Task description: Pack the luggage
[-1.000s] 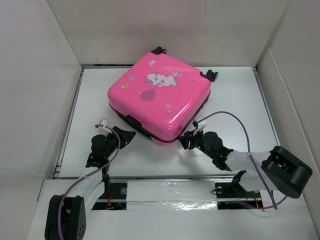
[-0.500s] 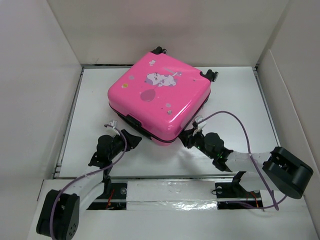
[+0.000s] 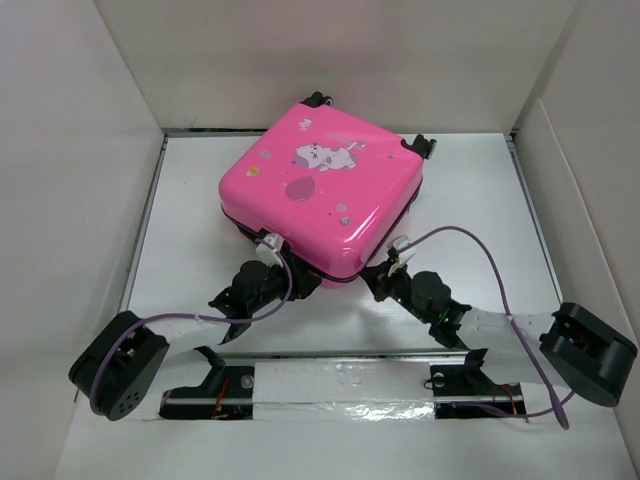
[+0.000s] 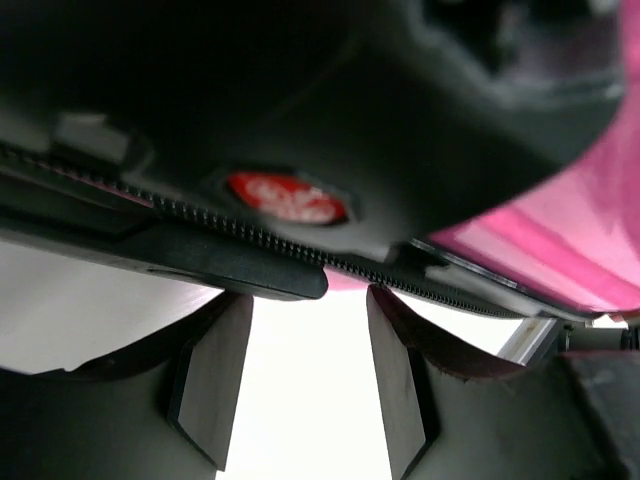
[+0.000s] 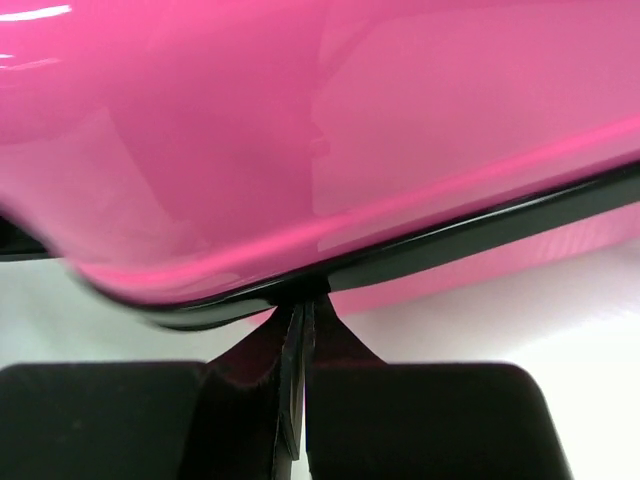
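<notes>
The luggage (image 3: 320, 190) is a closed bright pink suitcase lying flat, its cartoon print facing up. My left gripper (image 3: 275, 262) is at its near edge, beside the black handle. In the left wrist view this gripper (image 4: 305, 375) is open with nothing between its fingers (image 4: 210, 370), just below the black zipper line (image 4: 250, 235) and a red logo (image 4: 285, 197). My right gripper (image 3: 385, 272) is at the near right corner. The right wrist view shows this gripper (image 5: 303, 310) shut at the black zipper seam (image 5: 450, 235) under the pink shell (image 5: 320, 130).
White walls (image 3: 60, 170) close in the white table (image 3: 470, 200) on the left, back and right. Purple cables (image 3: 470, 235) loop over both arms. Caster wheels (image 3: 425, 145) stick out at the suitcase's far corners.
My left arm swung right and forward from open table to the suitcase's near edge. My right gripper shut at the zipper seam. The suitcase shifted slightly.
</notes>
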Controlling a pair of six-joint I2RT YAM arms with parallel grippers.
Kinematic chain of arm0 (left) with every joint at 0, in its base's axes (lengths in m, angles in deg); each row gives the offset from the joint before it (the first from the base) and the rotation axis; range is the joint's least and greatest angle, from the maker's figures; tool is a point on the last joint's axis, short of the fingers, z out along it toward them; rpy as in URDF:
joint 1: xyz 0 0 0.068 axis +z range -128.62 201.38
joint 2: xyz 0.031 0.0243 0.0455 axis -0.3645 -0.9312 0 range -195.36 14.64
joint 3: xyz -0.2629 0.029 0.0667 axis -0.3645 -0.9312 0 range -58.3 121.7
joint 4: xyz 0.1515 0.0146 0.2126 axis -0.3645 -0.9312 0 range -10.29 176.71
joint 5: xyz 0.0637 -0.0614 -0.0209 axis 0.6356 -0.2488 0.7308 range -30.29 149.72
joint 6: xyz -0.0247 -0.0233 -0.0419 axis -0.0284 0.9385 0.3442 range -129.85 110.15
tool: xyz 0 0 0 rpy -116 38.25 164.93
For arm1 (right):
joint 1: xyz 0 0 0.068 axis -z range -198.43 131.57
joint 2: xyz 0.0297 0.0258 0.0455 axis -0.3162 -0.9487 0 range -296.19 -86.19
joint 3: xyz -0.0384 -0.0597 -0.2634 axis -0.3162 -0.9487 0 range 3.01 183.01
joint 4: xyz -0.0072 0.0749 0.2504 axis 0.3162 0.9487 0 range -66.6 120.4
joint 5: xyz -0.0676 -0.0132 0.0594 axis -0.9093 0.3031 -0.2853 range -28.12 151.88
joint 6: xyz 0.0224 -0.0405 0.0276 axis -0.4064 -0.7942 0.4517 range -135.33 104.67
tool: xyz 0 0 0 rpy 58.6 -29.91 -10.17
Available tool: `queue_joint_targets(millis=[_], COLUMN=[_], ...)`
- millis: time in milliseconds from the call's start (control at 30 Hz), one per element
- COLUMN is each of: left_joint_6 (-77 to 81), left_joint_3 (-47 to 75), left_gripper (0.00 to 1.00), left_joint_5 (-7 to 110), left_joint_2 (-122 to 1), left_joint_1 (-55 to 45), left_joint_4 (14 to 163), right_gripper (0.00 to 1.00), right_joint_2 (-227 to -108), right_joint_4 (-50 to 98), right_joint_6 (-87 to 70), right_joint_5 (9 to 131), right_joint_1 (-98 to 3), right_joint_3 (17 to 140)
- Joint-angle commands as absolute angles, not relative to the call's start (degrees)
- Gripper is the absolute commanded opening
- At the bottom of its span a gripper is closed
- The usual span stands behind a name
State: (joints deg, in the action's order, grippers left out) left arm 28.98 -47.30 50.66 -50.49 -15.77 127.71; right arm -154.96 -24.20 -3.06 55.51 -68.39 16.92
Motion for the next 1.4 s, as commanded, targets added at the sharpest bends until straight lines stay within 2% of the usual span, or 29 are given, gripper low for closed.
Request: queue_joint_targets(millis=[0,200,300,467,600,733,767,833,867,1000,1100,1233,1367], left_joint_6=[29.7,30.4,30.4,31.1,31.5,31.3,31.2,30.5,30.1,29.3,29.4,31.5,36.5], left_joint_3=[-41.1,-35.4,-31.5,-26.6,-24.8,-27.0,-28.1,-32.1,-33.4,-37.2,-36.4,-32.1,-23.4], left_gripper=[0.47,0.47,0.46,0.46,0.46,0.47,0.50,0.63,0.65,0.69,0.70,0.71,0.72], left_joint_5=[56.5,58.8,58.9,59.2,61.5,63.4,64.3,64.5,65.9,71.2,75.7,74.1,66.8], left_joint_2=[-54.3,-60.1,-64.2,-70.3,-73.0,-71.3,-70.1,-64.2,-61.9,-44.9,-36.9,-36.3,-47.1], left_joint_1=[-16.7,-20.9,-23.2,-26.1,-27.3,-26.8,-26.3,-23.9,-23.1,-18.4,-13.2,-3.4,8.4], left_joint_4=[139.5,142.8,143.7,144.5,144.6,143.1,142.3,138.3,136.1,120.1,116.0,118.3,121.0], right_gripper=[0.00,0.00,0.00,0.00,0.00,0.00,0.00,0.00,0.00,0.00,0.00,0.00,0.00], right_joint_2=[-149.5,-140.1,-138.8,-149.4,-158.6,-163.3,-163.2,-160.5,-159.1,-151.9,-148.3,-145.4,-145.4], right_joint_4=[-23.0,-2.4,1.8,1.4,0.6,-4.3,-3.5,-3.6,-3.8,-4.5,-1.8,1.0,1.1], right_joint_6=[0.4,6.9,11.2,11.8,10.2,7.6,8.0,9.1,9.5,10.0,10.1,10.1,9.8], right_joint_5=[54.3,44.1,44.0,46.0,41.5,37.2,37.4,38.2,39.0,43.5,45.6,47.7,49.4], right_joint_1=[-74.5,-87.2,-92.3,-95.4,-97.9,-96.0,-95.3,-93.4,-92.6,-91.6,-91.6,-91.6,-91.6], right_joint_3=[16.5,17.2,18.0,27.3,37.2,39.5,39.4,36.3,34.7,28.2,26.3,25.9,26.1])
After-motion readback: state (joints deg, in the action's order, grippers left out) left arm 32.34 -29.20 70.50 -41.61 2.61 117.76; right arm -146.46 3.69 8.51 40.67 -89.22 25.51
